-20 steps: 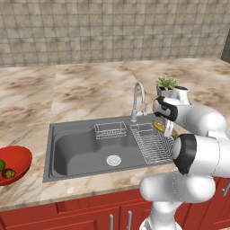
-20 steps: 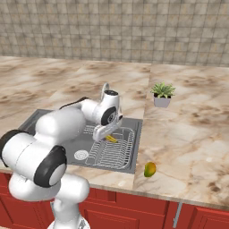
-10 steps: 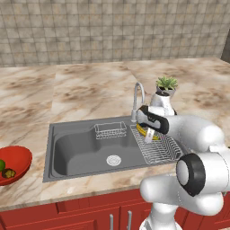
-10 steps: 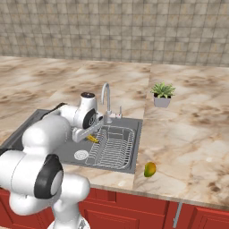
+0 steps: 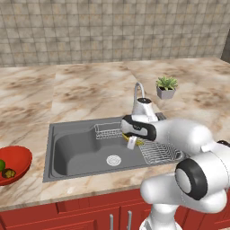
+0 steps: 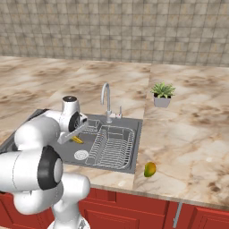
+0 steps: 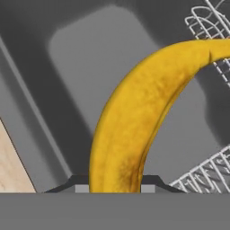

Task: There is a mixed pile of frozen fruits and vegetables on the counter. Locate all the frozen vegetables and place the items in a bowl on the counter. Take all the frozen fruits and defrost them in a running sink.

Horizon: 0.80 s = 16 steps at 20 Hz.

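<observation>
Light is even and diffuse across both base views, with no clear single source and only soft shading inside the sink (image 5: 76, 148). The counter (image 6: 188, 134) reads bright, without harsh glare. Rendering is clean but slightly soft. The hand view looks blurred up close; the banana (image 7: 134, 117) perhaps sits too near for sharpness.

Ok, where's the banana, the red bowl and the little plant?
banana (image 7: 134, 117), hand view, middle of its curved body.
red bowl (image 5: 20, 158), left base view, its inner wall.
little plant (image 6: 162, 91), right base view, green leaves.
</observation>
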{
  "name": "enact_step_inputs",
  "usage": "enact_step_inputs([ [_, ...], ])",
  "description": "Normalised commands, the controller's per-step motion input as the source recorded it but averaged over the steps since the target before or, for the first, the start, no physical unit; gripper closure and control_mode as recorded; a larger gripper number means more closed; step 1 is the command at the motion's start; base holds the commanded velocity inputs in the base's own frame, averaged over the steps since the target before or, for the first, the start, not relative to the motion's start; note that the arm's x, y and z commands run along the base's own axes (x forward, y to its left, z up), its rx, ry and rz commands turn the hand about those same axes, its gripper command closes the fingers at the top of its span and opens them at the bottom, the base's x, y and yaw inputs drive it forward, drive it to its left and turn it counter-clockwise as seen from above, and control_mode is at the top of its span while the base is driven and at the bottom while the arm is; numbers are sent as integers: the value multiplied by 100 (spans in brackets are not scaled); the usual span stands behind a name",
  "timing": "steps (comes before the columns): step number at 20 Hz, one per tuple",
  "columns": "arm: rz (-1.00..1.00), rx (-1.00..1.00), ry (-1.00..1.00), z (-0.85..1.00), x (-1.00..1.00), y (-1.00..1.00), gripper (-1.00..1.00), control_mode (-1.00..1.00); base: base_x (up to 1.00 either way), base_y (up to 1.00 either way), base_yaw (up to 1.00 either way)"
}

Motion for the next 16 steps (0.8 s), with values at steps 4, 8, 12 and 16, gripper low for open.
enact_step_inputs([
  [4, 0, 0, 0, -12, 10, 47, 100, -100, 0, 0, 0],
  [8, 0, 0, 0, -16, 8, 49, 100, -100, 0, 0, 0],
  [12, 0, 0, 0, -19, 5, 49, 100, -100, 0, 0, 0],
  [16, 0, 0, 0, -26, 3, 54, 100, -100, 0, 0, 0],
])
